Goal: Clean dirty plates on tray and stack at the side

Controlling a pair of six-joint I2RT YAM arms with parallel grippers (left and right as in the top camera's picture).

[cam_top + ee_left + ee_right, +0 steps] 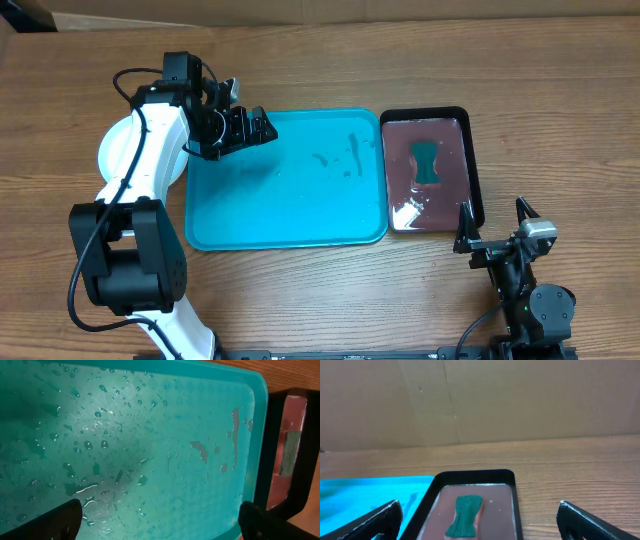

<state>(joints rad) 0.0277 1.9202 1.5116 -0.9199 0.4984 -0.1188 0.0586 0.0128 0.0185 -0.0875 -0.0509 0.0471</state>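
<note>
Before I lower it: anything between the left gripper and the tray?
Nothing visible. The left gripper hangs open over the tray's left end; below it lie only water drops, with reddish smears farther right.

**Two trays side by side, plates off at 9 o'clock**

Seen from overhead, the tray (285,215) sits mid-worktop (330,300). At its 3 o'clock, just beside its rim, lies the small tray (474,170), its long side running 12 to 6. A sponge (428,163) lies in the small tray, in its 12 o'clock half. At the tray's 9 o'clock, on the worktop just off the rim, sit the plates (112,150), partly under the left arm; their count cannot be told. The left end effector (258,128) hangs over the tray's 11 o'clock corner. The right end effector (493,214) stands at the small tray's 5 o'clock corner.
</note>
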